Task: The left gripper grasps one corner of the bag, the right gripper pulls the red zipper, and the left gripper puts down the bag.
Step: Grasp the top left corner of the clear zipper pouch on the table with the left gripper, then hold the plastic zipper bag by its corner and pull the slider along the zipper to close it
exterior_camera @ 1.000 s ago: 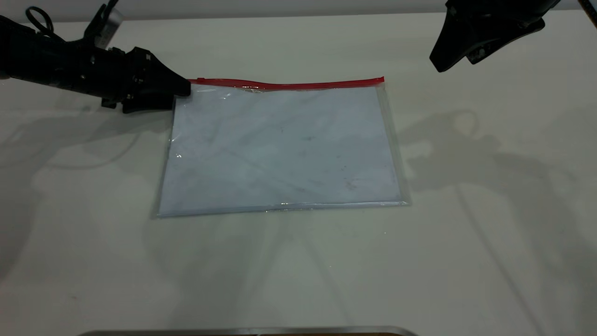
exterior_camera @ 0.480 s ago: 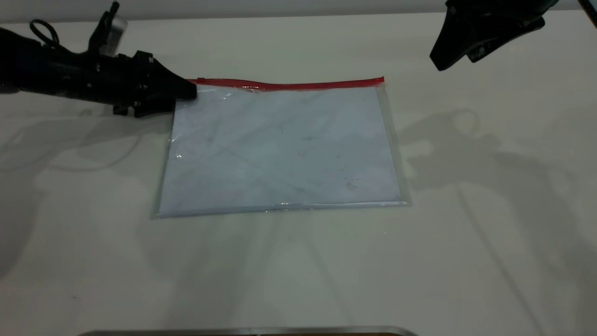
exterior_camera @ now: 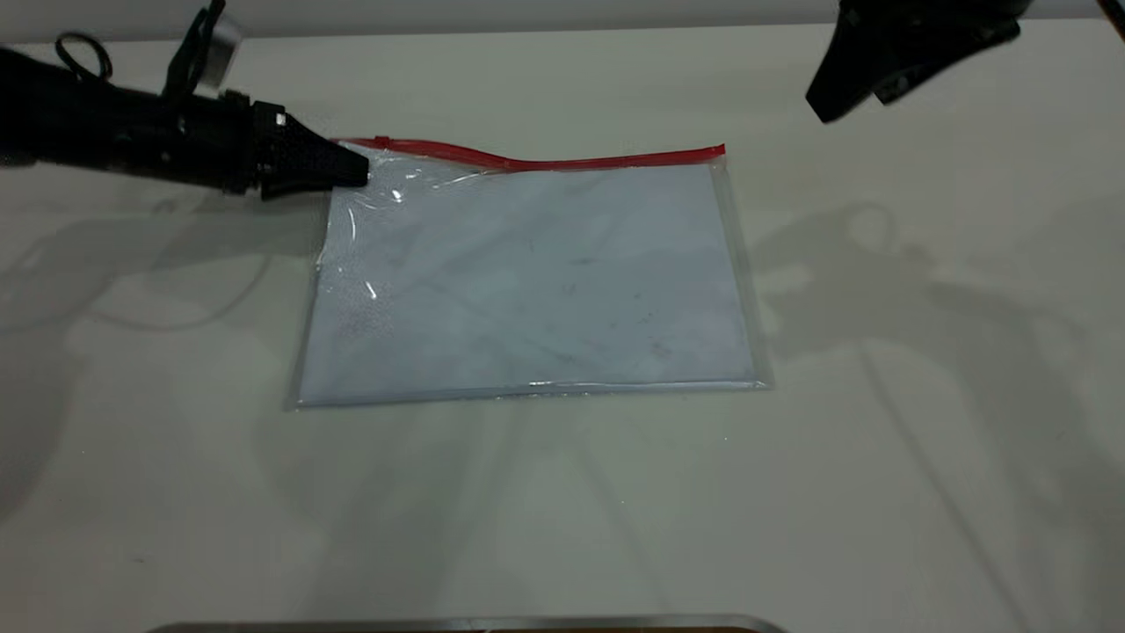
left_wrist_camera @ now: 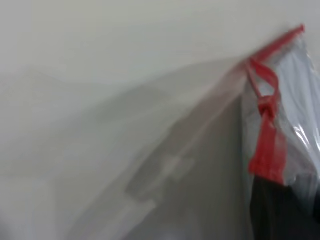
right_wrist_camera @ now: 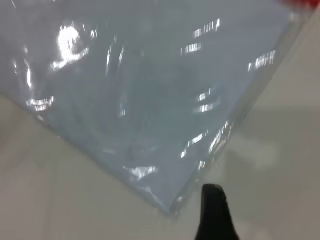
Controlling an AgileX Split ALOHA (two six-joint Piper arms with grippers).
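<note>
The bag (exterior_camera: 545,272) lies on the table, a clear pouch with white paper inside. The red zipper (exterior_camera: 571,162) runs along its far edge. My left gripper (exterior_camera: 356,171) is shut on the corner of the bag (exterior_camera: 376,160) at the zipper's left end and holds it a little off the table, so the zipper bows upward there. In the left wrist view the red zipper (left_wrist_camera: 267,145) and its slider tab (left_wrist_camera: 266,106) hang just past my left gripper (left_wrist_camera: 285,210). My right gripper (exterior_camera: 822,101) hovers open above the far right, clear of the bag; one finger (right_wrist_camera: 212,210) shows beside a bag corner (right_wrist_camera: 175,202).
A white table (exterior_camera: 923,440) carries the arms' shadows. A metal edge (exterior_camera: 466,624) runs along the table's near side. Bare tabletop surrounds the bag.
My left gripper has closed on the bag's far-left corner and raised it; the zipper's left end now curves up and the plastic there wrinkles. The right gripper has shifted slightly upward.
</note>
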